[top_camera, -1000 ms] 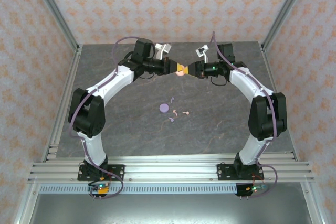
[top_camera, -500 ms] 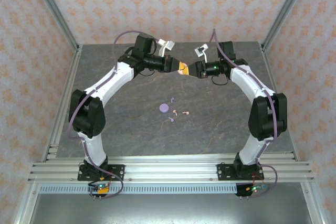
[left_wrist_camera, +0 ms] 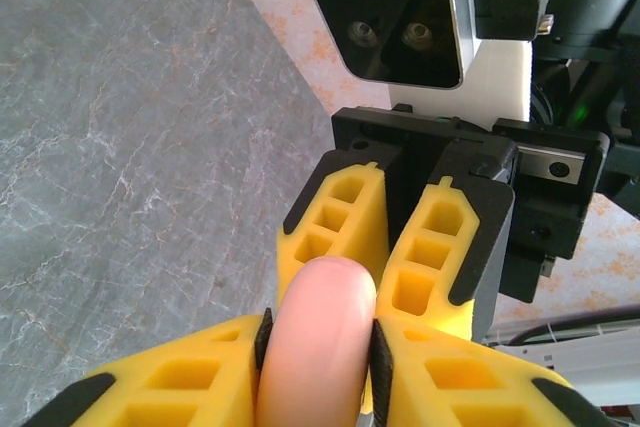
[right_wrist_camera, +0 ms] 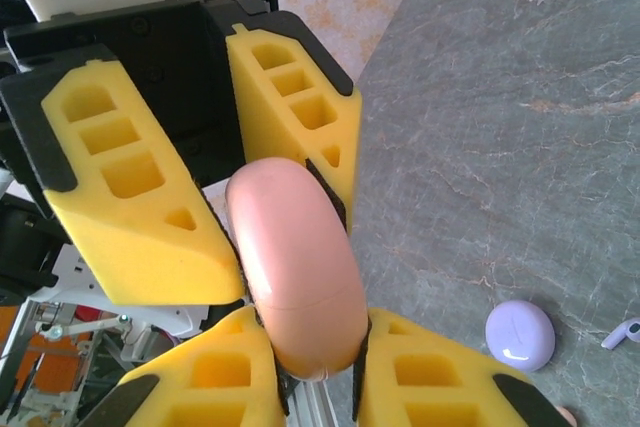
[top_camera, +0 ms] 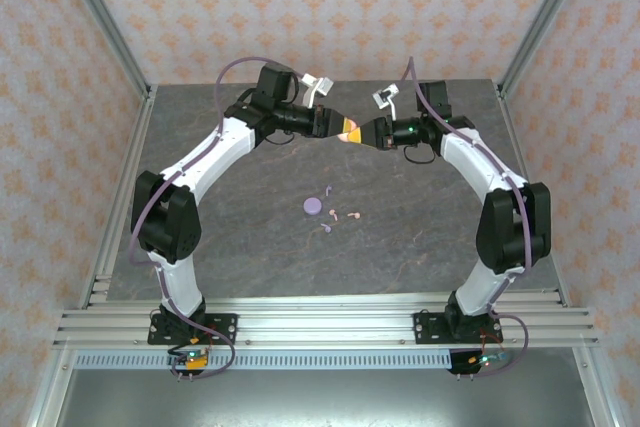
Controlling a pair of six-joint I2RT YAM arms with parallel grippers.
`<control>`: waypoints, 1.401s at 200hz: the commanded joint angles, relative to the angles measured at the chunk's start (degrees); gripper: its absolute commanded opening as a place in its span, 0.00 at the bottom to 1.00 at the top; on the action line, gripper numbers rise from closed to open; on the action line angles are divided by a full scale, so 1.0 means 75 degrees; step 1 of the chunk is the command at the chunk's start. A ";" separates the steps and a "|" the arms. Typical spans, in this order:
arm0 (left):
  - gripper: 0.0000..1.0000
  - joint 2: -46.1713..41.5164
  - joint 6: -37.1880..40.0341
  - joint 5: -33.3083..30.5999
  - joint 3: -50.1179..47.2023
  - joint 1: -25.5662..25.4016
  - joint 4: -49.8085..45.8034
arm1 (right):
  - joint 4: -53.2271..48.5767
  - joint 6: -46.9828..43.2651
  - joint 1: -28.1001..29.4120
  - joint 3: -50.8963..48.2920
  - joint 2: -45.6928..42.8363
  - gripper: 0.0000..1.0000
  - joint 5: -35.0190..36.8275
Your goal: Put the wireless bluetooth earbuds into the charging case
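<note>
Gripping a pink case [top_camera: 345, 131], end effectors [top_camera: 333, 127] [top_camera: 360, 133] hang — seemingly — far from earbuds [top_camera: 352, 215].

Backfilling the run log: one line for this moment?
left gripper: on pink case | right gripper: on pink case, mid-air | earbuds: loose on table | lavender case: on table

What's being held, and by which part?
The pink case, in mid-air: the left end effector pinches one end, the right end effector the opposite end.

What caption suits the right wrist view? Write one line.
The pink case gripped by right gripper and left gripper together above the table, lavender case resting below.
</note>
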 commanded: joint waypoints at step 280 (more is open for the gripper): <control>0.00 -0.0544 -0.0209 0.0182 -0.0233 -0.0166 0.0487 | -0.0323 -0.0542 -0.0097 0.0770 -0.0010 0.38 -0.0282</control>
